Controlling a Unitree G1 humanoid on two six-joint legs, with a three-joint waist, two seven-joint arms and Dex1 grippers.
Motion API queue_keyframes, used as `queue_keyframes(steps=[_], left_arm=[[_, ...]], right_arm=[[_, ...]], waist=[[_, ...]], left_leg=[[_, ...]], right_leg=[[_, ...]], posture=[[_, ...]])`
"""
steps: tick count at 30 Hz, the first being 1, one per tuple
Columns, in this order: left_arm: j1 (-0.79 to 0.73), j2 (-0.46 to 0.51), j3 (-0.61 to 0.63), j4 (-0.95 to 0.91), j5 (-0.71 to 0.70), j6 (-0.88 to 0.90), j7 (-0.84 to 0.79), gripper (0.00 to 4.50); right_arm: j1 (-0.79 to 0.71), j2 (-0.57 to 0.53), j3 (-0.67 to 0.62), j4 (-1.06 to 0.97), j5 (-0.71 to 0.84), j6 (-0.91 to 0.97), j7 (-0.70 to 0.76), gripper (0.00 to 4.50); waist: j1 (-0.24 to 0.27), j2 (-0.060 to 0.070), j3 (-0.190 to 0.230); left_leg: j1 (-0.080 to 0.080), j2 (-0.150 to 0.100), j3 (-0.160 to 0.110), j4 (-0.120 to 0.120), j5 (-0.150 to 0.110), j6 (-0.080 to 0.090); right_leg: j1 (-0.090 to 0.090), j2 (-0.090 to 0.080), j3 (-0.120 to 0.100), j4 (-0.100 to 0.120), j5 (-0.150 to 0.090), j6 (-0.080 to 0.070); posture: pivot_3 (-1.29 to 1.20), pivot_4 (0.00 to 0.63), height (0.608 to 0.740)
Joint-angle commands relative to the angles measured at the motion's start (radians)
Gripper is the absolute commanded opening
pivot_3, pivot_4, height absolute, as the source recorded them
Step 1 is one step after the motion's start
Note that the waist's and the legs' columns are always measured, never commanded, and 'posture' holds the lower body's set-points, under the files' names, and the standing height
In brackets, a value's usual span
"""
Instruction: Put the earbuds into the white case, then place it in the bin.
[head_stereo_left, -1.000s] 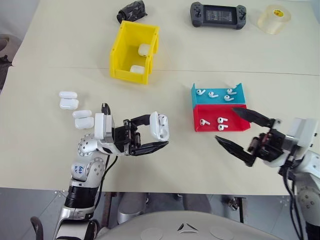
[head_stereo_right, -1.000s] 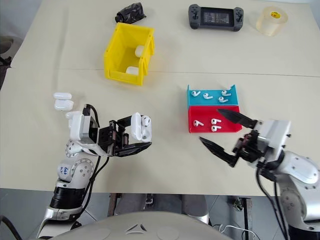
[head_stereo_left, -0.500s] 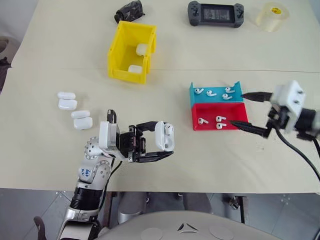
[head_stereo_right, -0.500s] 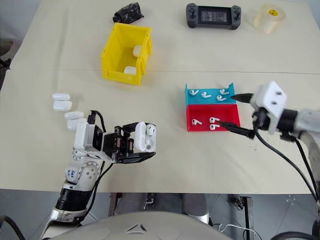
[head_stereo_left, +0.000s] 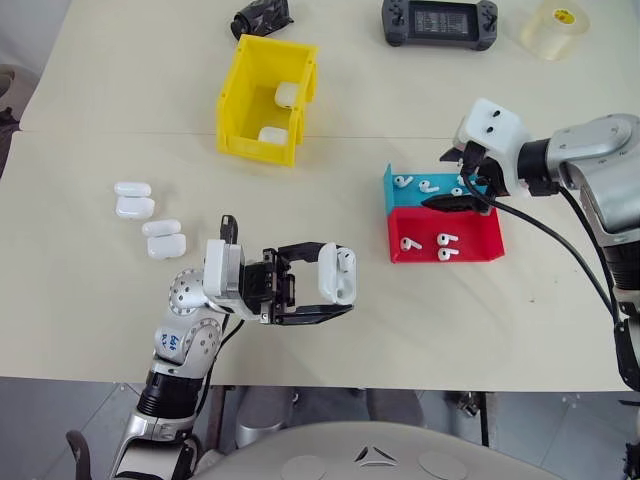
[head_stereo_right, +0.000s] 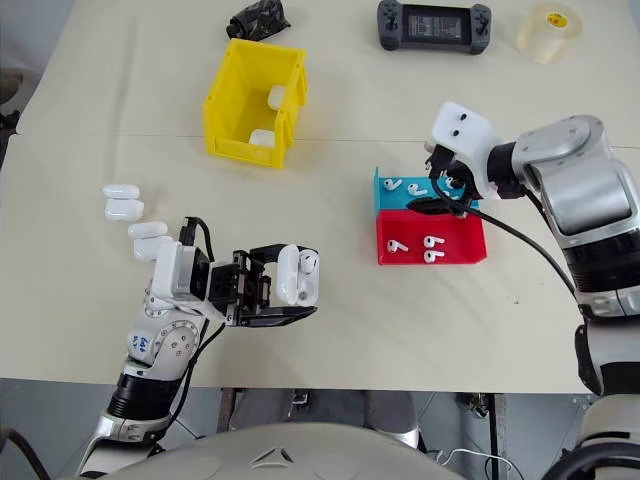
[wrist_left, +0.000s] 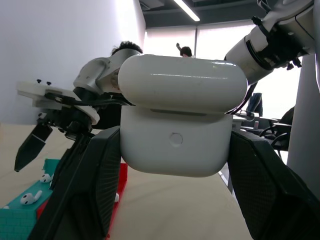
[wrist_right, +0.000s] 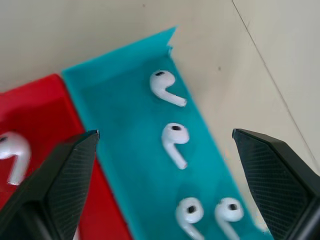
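Earbuds (wrist_right: 173, 140) below the spread right gripper (wrist_right: 165, 145) lie close together, so it may pinch two; left gripper (head_stereo_left: 325, 292) pinches the white case (head_stereo_left: 336, 274).

Your left gripper (head_stereo_left: 325, 296) points to the right, fingers clamped on the white case (head_stereo_left: 336, 274), forearm bent across your front. Your right gripper (head_stereo_right: 437, 185) angles downward, jaws spread wide, apparently touching nothing.

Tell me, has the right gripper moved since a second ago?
Yes. The right gripper has swung up from the table's right side to hover, open, over the blue tray beside the red tray.
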Motion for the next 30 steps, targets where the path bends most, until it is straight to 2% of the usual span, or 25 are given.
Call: queue_keyframes(steps=[1, 14, 17, 23, 30], left_arm=[[-0.027, -0.013, -0.017, -0.029, 0.022, -0.010, 0.026, 2.80], [-0.043, -0.042, -0.064, -0.063, 0.053, 0.013, 0.121, 2.80], [-0.046, -0.037, -0.060, -0.067, 0.052, 0.015, 0.130, 2.80], [-0.036, -0.022, -0.052, -0.093, 0.039, 0.031, 0.146, 2.80], [-0.043, -0.018, -0.047, -0.091, 0.038, 0.037, 0.146, 2.80]], right_arm=[[-0.038, 0.027, 0.028, 0.087, -0.067, -0.061, 0.029, 4.46], [-0.157, 0.147, 0.064, 0.410, -0.215, -0.267, 0.104, 4.46], [-0.170, 0.166, 0.059, 0.451, -0.229, -0.299, 0.122, 3.82], [-0.176, 0.183, 0.062, 0.484, -0.261, -0.357, 0.157, 1.84], [-0.176, 0.196, 0.046, 0.505, -0.275, -0.375, 0.167, 1.84]], waist=[[0.000, 0.000, 0.000], [-0.004, 0.000, 0.000], [-0.005, 0.000, 0.000], [-0.004, 0.000, 0.000], [-0.005, 0.000, 0.000]], left_leg=[[0.000, 0.000, 0.000, 0.000, 0.000, 0.000], [0.001, 0.000, 0.001, 0.003, 0.002, -0.003], [0.001, 0.000, 0.001, 0.003, 0.003, -0.003], [0.001, 0.000, 0.001, 0.004, 0.003, -0.003], [0.001, 0.000, 0.001, 0.004, 0.003, -0.003]], right_leg=[[0.000, 0.000, 0.000, 0.000, 0.000, 0.000], [0.000, 0.001, 0.001, 0.004, 0.000, 0.000], [0.000, 0.001, 0.001, 0.005, 0.000, 0.000], [0.000, 0.001, 0.000, 0.005, 0.000, 0.000], [0.000, 0.001, 0.000, 0.006, 0.000, 0.000]], posture=[[0.00, 0.150, 0.740], [0.00, 0.150, 0.740], [0.00, 0.150, 0.740], [0.00, 0.150, 0.740], [0.00, 0.150, 0.740]])
